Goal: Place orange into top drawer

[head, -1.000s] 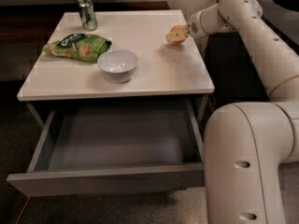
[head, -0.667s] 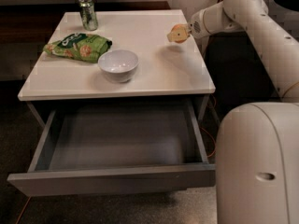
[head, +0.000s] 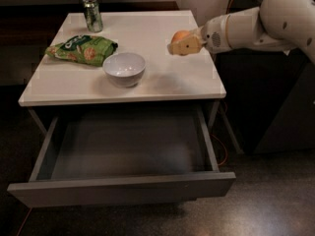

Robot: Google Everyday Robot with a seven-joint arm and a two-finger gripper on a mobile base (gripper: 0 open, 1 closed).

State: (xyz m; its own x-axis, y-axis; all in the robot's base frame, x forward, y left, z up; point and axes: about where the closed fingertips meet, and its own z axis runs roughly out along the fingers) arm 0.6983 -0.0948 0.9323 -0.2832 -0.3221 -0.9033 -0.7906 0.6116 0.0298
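The orange (head: 178,36) is held in my gripper (head: 182,44), a little above the right side of the white table top (head: 162,77). The gripper's tan fingers (head: 186,46) are shut around the fruit, and the white arm (head: 246,28) reaches in from the right. The top drawer (head: 123,181) stands pulled out below the table's front edge, its plain grey inside bare. The gripper is behind and above the drawer's right rear corner.
A white bowl (head: 124,68) sits near the table's front middle. A green chip bag (head: 81,48) lies at the left and a green can (head: 92,14) stands at the back left. Dark furniture (head: 275,107) stands to the right.
The arm has moved, so its lower body has left the picture. The gripper still holds the orange above the right side of the table, now a little nearer the front.
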